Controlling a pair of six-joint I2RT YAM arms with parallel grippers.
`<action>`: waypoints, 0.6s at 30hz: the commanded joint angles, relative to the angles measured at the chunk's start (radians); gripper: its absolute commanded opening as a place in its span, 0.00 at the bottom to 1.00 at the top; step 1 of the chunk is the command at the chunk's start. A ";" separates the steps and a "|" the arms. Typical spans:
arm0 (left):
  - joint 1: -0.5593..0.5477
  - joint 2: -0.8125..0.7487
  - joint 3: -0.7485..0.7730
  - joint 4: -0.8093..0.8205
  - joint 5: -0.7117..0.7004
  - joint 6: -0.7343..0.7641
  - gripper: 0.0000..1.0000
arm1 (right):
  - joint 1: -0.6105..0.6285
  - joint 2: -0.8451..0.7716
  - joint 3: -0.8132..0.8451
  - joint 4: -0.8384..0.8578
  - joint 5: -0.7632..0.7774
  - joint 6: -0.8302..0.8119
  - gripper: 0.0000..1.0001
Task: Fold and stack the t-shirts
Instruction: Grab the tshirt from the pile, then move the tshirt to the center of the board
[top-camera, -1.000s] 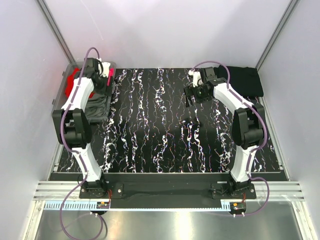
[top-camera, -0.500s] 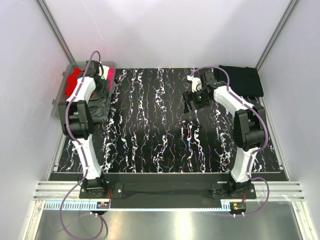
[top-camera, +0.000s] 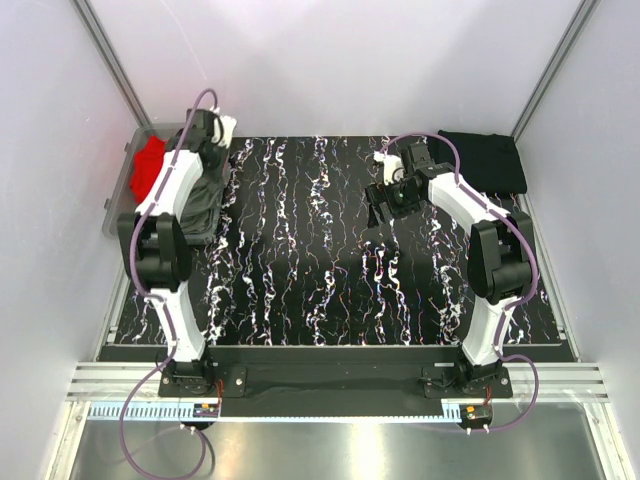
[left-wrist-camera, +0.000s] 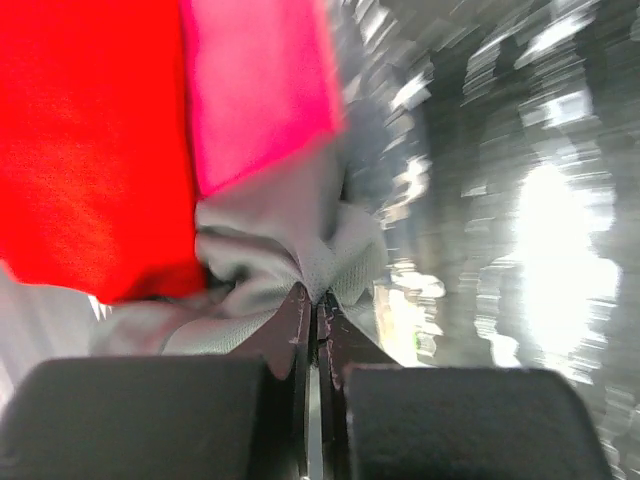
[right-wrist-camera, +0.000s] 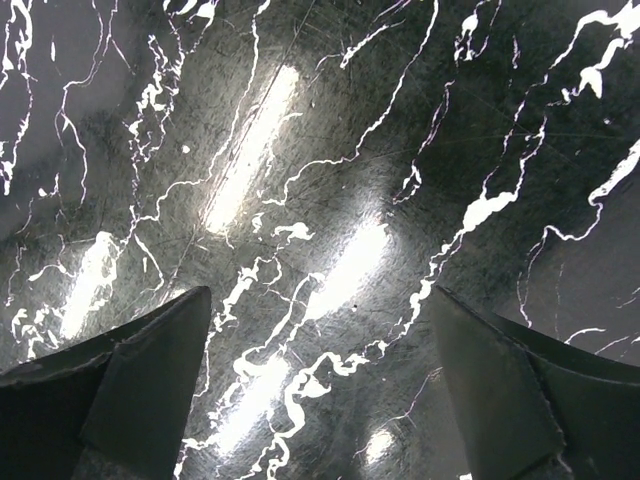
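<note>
My left gripper (top-camera: 212, 141) reaches over the clear bin (top-camera: 118, 208) at the far left, and its jaws are shut on a fold of the dark grey t-shirt (left-wrist-camera: 292, 243). That shirt lies inside the bin. In the left wrist view my left gripper (left-wrist-camera: 318, 302) pinches the cloth just below a red t-shirt (left-wrist-camera: 90, 140) and a pink t-shirt (left-wrist-camera: 262, 80). The red t-shirt (top-camera: 150, 166) also shows in the bin from above. A folded black t-shirt (top-camera: 487, 160) lies at the far right corner. My right gripper (top-camera: 376, 210) hangs open over the marbled tabletop (right-wrist-camera: 330, 150), holding nothing.
The bin sits at the table's far left edge, partly off the black marbled mat (top-camera: 320, 270). White walls and slanted metal posts (top-camera: 110, 70) close in the sides. Both arm bases stand on the rail (top-camera: 330, 385) at the near edge.
My left gripper has closed on the dark grey t-shirt and moved towards the back of the bin, pulling the cloth up. My right gripper has drifted slightly nearer.
</note>
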 joint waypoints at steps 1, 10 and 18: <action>-0.098 -0.226 0.070 0.054 -0.007 -0.043 0.00 | 0.010 -0.052 0.045 0.028 0.050 -0.021 1.00; -0.280 -0.287 0.411 0.068 0.004 0.050 0.00 | 0.010 -0.012 0.316 0.065 0.205 0.066 1.00; -0.491 -0.323 0.399 0.068 -0.027 0.072 0.00 | 0.009 -0.067 0.310 0.005 0.116 0.000 1.00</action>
